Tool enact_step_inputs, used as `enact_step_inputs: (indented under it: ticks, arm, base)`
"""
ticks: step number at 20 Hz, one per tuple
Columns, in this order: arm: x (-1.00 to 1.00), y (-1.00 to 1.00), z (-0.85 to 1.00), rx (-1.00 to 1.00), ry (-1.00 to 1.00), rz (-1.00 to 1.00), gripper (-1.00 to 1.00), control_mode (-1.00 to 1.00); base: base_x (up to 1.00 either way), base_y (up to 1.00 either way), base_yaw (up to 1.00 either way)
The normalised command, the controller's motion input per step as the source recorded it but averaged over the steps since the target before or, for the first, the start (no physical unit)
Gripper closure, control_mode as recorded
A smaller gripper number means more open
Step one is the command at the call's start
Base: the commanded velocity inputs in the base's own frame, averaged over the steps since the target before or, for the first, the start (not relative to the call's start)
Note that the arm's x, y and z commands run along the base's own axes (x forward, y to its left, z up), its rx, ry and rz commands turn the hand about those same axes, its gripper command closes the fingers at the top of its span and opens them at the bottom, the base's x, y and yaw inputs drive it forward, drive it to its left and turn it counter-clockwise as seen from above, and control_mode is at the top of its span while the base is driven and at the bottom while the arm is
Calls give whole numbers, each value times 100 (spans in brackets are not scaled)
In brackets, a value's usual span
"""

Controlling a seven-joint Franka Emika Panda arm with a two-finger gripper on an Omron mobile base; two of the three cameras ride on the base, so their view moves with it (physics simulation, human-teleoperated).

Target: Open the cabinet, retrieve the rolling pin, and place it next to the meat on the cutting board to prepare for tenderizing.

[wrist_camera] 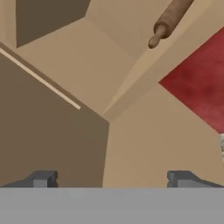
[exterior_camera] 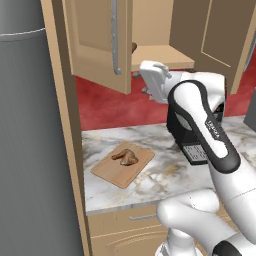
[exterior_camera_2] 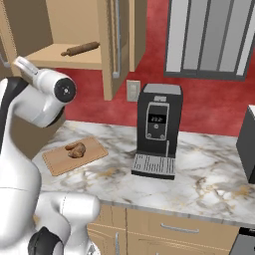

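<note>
The cabinet [exterior_camera: 100, 45] stands open, both doors swung out, its shelf [exterior_camera_2: 74, 62] bare apart from the rolling pin [exterior_camera_2: 80, 49]. In the hand view the rolling pin [wrist_camera: 168, 21] lies at the top, well away from my gripper [wrist_camera: 111, 179], which is open with nothing between its fingertips [wrist_camera: 41, 178]. My white hand [exterior_camera: 156, 75] hovers just below the shelf's front edge. On the marble counter lies the cutting board [exterior_camera: 122, 164], and the meat [exterior_camera: 126, 156] rests on it. Both also show in the right base view: cutting board [exterior_camera_2: 57, 162], meat [exterior_camera_2: 76, 149].
A black coffee machine [exterior_camera_2: 157, 132] stands on the counter right of the board. A tall grey fridge [exterior_camera: 30, 150] fills the left side. The open left door's silver handle [exterior_camera: 116, 37] hangs close to my hand. A dark appliance [exterior_camera_2: 246, 144] sits at the far right.
</note>
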Motion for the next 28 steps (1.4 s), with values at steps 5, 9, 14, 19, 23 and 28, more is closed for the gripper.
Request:
enact_step_inputs:
  ticks: [5,9,14,19,23,28]
  arm:
    - [7,40,-11,0,10,9,-100,-100]
    - [0,47,-3,0,6,11,-100,-100]
    - [0,49,-1,0,3,11,-100,-100]
    - [0,56,-7,0,2,12,-100,-100]
    - [0,65,-9,0,1,14,-100,-100]
    - [0,67,-13,0,0,14,-100,-100]
  base:
    - [0,0,0]
    - [0,0,0]
    - [0,0,0]
    - [0,0,0]
    - [0,0,0]
    - [0,0,0]
